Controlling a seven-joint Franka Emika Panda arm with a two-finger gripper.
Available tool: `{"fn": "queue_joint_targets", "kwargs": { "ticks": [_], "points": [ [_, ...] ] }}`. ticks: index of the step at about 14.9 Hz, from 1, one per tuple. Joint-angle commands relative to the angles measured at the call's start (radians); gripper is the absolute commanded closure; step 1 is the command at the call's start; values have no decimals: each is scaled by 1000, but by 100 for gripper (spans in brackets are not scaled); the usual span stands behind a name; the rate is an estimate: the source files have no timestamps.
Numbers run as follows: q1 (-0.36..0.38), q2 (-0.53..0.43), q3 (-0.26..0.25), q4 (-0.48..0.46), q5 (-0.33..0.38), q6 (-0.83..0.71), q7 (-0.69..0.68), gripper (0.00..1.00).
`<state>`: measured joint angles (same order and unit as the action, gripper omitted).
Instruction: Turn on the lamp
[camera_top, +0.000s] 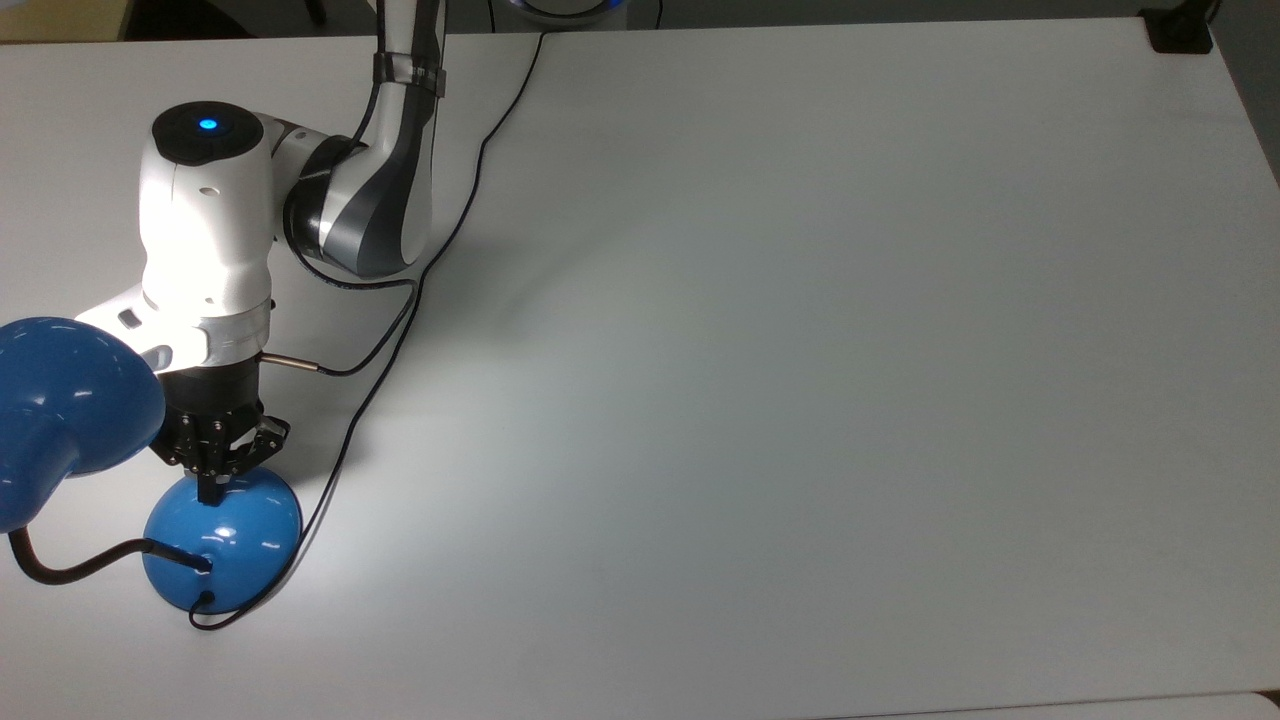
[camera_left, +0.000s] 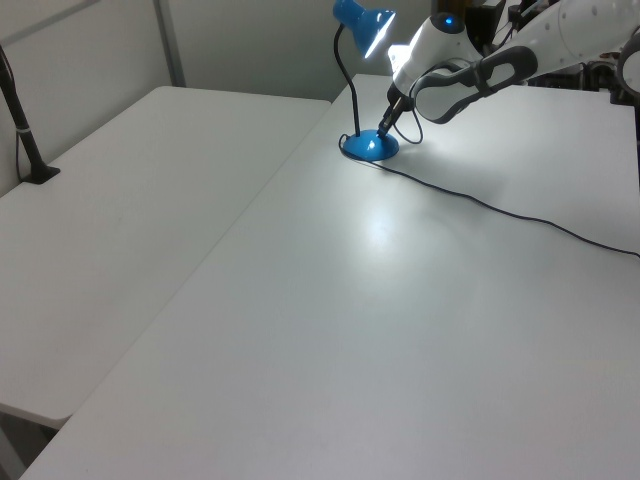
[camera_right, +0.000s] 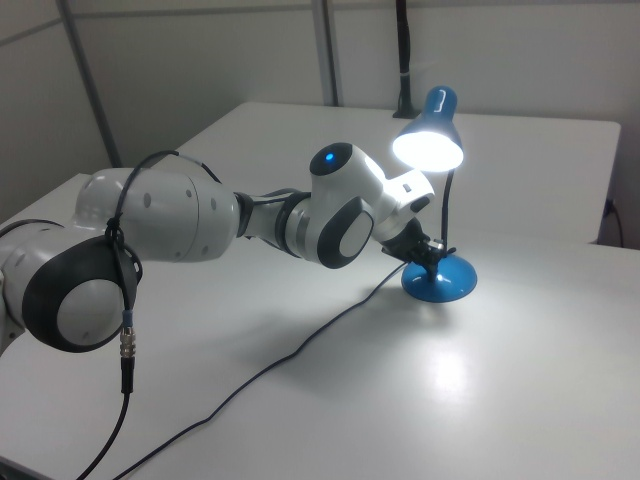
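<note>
The blue lamp is lit: its dome shade (camera_right: 432, 140) glows white and throws a bright patch on the table (camera_left: 380, 225). In the top view the shade (camera_top: 60, 400) hangs at the far left above the round blue base (camera_top: 235, 550), joined by the black gooseneck (camera_top: 70, 570). My gripper (camera_top: 211, 490) points down with its fingers shut together, their tip resting on the top of the base. The left view has the gripper (camera_left: 384, 128) at the base (camera_left: 372, 147), and the right view has the gripper (camera_right: 433, 262) on the base (camera_right: 445, 283). The switch is hidden under the fingers.
The lamp's thin black cord (camera_top: 400, 330) runs from the base past my arm to the top view's upper edge. A black clamp (camera_top: 1180, 30) sits at the table's far corner. A second white table (camera_left: 120, 200) with a black post (camera_left: 20, 120) adjoins in the left view.
</note>
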<state>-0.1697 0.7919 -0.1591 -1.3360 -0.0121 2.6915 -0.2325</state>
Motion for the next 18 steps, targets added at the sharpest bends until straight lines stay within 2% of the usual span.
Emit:
{"fn": "queue_joint_targets", "kwargs": {
  "ticks": [1,3,5,8,10,11,12,13,14,16,18],
  "points": [
    [6,-106,7,-63,27,1,1,100],
    [9,-227,45,-187,26,-10,57,100],
    [16,-342,61,-267,24,-146,103,100],
    [76,-471,62,-279,14,-482,192,100],
    [119,-542,62,-278,9,-658,249,92],
    [136,-577,62,-278,11,-753,249,80],
    [150,-608,62,-278,9,-845,242,64],
    [165,-638,62,-279,9,-918,228,42],
    [179,-667,61,-281,9,-981,216,0],
    [185,-723,58,-285,9,-1061,197,0],
    [190,-743,50,-292,11,-1075,214,0]
  ]
}}
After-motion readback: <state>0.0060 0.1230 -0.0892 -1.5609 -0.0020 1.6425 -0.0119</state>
